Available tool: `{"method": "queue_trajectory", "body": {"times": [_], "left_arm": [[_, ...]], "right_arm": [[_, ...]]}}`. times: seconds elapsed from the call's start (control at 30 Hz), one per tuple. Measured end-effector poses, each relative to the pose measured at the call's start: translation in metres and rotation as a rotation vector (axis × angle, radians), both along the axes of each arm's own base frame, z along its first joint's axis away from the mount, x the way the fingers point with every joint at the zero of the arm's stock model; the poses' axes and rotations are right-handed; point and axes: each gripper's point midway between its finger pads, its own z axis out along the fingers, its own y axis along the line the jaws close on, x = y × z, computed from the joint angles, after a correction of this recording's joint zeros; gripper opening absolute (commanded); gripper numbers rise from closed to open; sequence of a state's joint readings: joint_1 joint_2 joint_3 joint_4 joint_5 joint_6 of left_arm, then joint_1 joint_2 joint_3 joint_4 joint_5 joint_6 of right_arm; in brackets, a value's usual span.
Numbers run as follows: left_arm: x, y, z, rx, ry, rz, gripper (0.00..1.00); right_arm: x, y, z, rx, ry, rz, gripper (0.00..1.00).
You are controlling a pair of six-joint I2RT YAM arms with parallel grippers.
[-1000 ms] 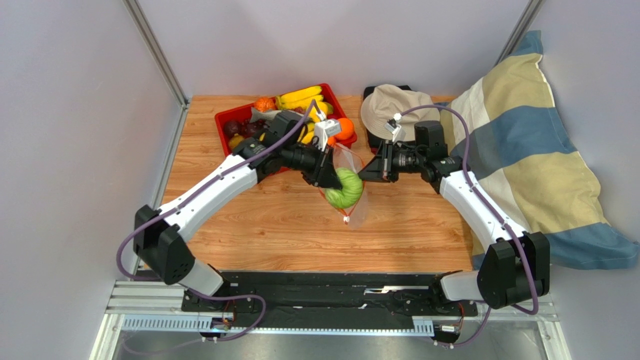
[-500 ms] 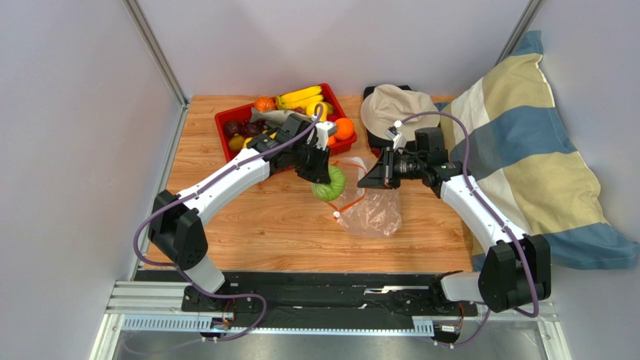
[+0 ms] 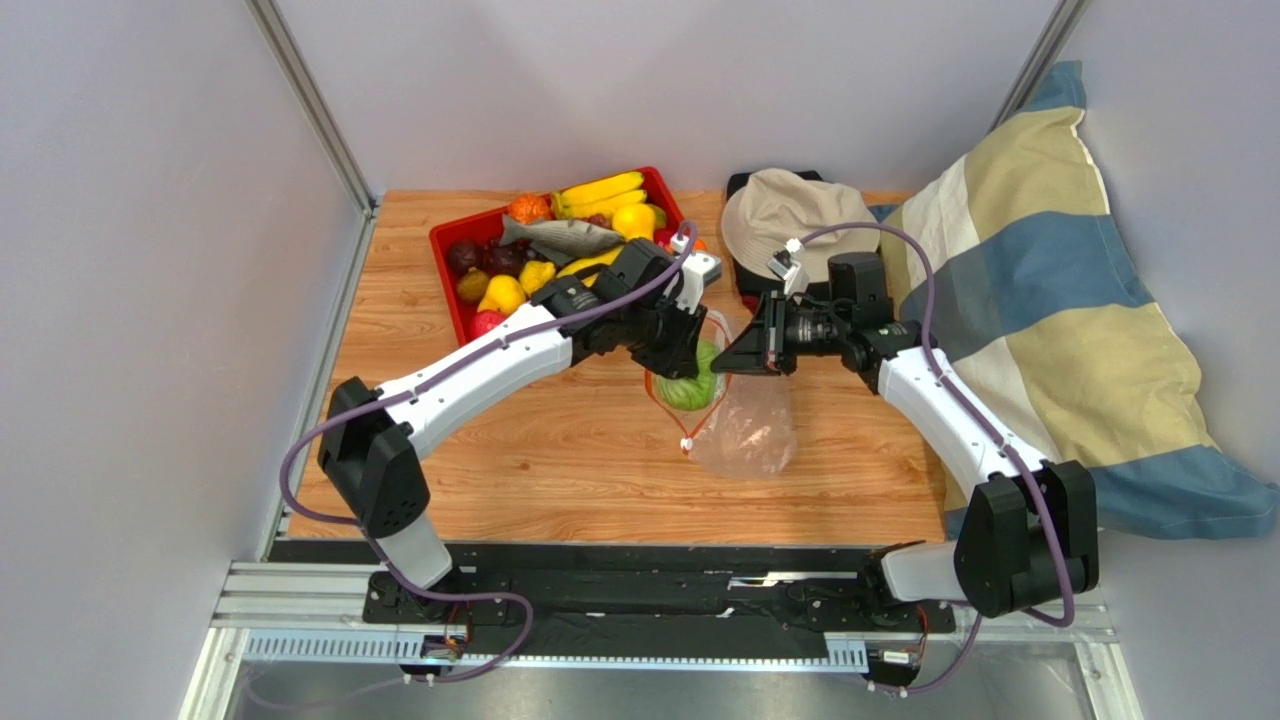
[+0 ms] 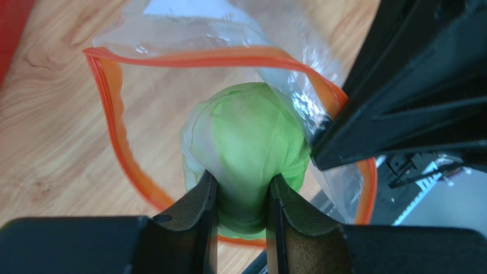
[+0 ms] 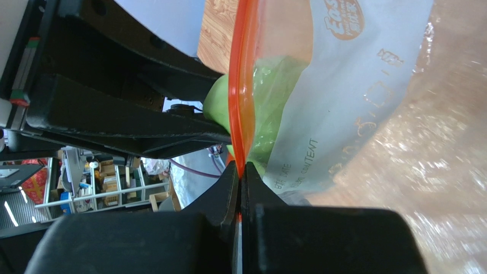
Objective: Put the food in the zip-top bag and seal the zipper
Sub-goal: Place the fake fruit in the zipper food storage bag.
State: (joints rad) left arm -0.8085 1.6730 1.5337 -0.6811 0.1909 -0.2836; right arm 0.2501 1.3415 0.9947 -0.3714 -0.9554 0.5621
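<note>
My left gripper (image 3: pixel 684 348) is shut on the green round ball (image 3: pixel 688 375); in the left wrist view the ball (image 4: pixel 246 154) is pinched between both fingers and sits inside the ring of the orange-red zipper (image 4: pixel 111 103). The clear zip-top bag (image 3: pixel 747 423) hangs open at the table's middle. My right gripper (image 3: pixel 745 354) is shut on the zipper edge (image 5: pixel 239 85) and holds the mouth up; the bag's white label patch (image 5: pixel 348 97) shows beside it. The small white slider tab (image 3: pixel 684 444) hangs low. Other food lies in the red tray (image 3: pixel 451 240).
A beige hat (image 3: pixel 789 210) lies on a dark base behind the right arm. A striped pillow (image 3: pixel 1052 300) fills the right side. The red tray holds bananas (image 3: pixel 601 191), an orange (image 3: pixel 528 209), a grey fish (image 3: pixel 564 234) and dark fruits.
My left gripper moved right and down with the green ball, from beside the bag into its open mouth. The bag's mouth stayed about in place and is now around the ball.
</note>
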Motion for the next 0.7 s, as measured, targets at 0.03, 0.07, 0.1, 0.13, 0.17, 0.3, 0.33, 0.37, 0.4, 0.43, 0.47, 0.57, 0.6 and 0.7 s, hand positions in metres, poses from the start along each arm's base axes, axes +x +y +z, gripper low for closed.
{"method": "queue_trajectory", "body": {"times": [0.03,0.07,0.1,0.13,0.17,0.3,0.33,0.37,0.4,0.43,0.47,0.57,0.6,0.7], "left_arm": [[0.003,-0.002,0.000,0.007,-0.008,0.006,0.19],[0.006,-0.002,-0.001,0.014,-0.013,0.014,0.20],[0.007,-0.001,-0.002,0.015,-0.012,0.017,0.23],[0.007,-0.001,-0.004,0.015,-0.007,0.018,0.27],[0.008,-0.001,-0.003,0.008,-0.008,0.018,0.36],[0.009,0.003,-0.003,-0.003,-0.029,0.034,0.65],[0.010,0.004,-0.003,0.001,-0.036,0.040,0.73],[0.011,0.004,-0.004,0.007,-0.039,0.042,0.78],[0.011,0.006,-0.005,0.015,-0.031,0.047,0.82],[0.010,0.008,-0.006,0.016,-0.018,0.049,0.87],[0.011,0.009,-0.006,0.015,-0.012,0.050,0.87],[0.012,0.016,-0.003,-0.034,0.023,0.048,0.88],[0.013,0.021,0.000,-0.055,0.028,0.053,0.88],[0.012,0.045,0.018,-0.124,0.022,0.082,0.87]], "right_arm": [[0.000,0.000,0.000,0.001,0.003,0.000,0.00],[0.001,0.000,-0.001,0.003,0.006,0.000,0.00],[0.001,0.001,-0.001,0.005,0.007,0.002,0.00],[0.001,0.001,-0.001,0.005,0.008,0.003,0.00],[0.001,0.001,-0.001,0.008,0.009,0.004,0.00],[0.000,0.003,0.002,0.025,0.010,0.017,0.00],[0.000,0.004,0.003,0.032,0.009,0.021,0.00],[0.000,0.004,0.004,0.039,0.008,0.026,0.00],[0.000,0.005,0.006,0.044,0.008,0.029,0.00],[-0.001,0.005,0.007,0.051,0.009,0.034,0.00],[-0.001,0.005,0.008,0.056,0.010,0.037,0.00],[-0.003,0.006,0.010,0.067,0.015,0.046,0.00],[-0.003,0.006,0.011,0.070,0.016,0.048,0.00],[-0.004,0.007,0.012,0.078,0.020,0.055,0.00]]}}
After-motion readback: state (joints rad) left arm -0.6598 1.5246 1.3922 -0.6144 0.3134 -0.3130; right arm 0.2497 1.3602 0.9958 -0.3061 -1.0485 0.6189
